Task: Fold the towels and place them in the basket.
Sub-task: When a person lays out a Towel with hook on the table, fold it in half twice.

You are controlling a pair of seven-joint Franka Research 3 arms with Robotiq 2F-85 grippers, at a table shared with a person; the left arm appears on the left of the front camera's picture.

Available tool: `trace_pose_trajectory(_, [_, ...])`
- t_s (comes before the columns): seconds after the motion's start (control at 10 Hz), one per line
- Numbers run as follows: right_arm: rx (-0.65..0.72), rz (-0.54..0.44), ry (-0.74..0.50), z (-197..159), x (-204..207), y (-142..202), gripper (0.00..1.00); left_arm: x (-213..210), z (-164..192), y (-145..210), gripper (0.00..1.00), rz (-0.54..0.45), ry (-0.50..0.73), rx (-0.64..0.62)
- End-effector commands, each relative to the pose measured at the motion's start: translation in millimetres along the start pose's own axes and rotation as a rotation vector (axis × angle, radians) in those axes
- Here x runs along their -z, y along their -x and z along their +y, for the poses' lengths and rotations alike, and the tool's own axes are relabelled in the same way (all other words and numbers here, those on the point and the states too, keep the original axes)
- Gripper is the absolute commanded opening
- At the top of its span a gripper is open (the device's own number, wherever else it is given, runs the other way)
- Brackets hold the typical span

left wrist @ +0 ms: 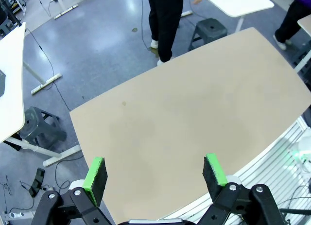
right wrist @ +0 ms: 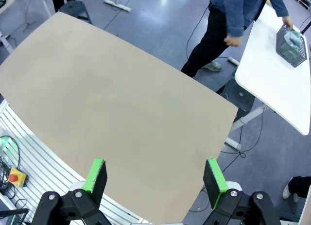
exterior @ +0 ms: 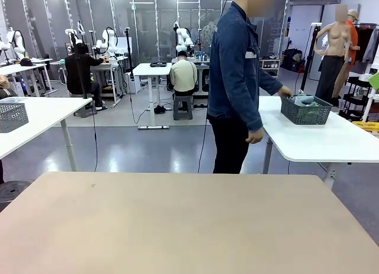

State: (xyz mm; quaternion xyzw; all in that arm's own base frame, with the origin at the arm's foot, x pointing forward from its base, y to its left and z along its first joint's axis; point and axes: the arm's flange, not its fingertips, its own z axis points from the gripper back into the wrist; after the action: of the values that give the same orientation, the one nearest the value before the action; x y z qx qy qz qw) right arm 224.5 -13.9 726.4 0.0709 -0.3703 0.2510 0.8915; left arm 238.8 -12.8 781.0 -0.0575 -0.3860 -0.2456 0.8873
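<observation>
Jaws of left gripper [left wrist: 154, 167] and right gripper [right wrist: 154, 169] wide open, gripping nothing.
I judge they wait over the beige table [exterior: 177, 226] because the basket [exterior: 305, 110], pale cloth [exterior: 305, 100] inside, stands far beyond them on a white table [exterior: 331, 141], at the person's hand [exterior: 286, 94].

Left pincer [left wrist: 154, 174], right pincer [right wrist: 154, 175], both agape.

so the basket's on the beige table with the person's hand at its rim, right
No: the basket stands on the white side table, not the beige table; the person's hand is at its rim. The front view shows it.
</observation>
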Motion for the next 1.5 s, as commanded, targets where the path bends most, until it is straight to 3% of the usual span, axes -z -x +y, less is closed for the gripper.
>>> trace_pose_trajectory(0.0, [-0.001, 0.002, -0.001, 0.1, 0.7, -0.9, 1.0, -0.2, 0.0, -1.2, 1.0, -0.001, 0.006, 0.008])
trace_pose_trajectory(1.4, [-0.001, 0.002, -0.001, 0.1, 0.7, -0.9, 1.0, -0.2, 0.0, -1.2, 1.0, -0.001, 0.006, 0.008])
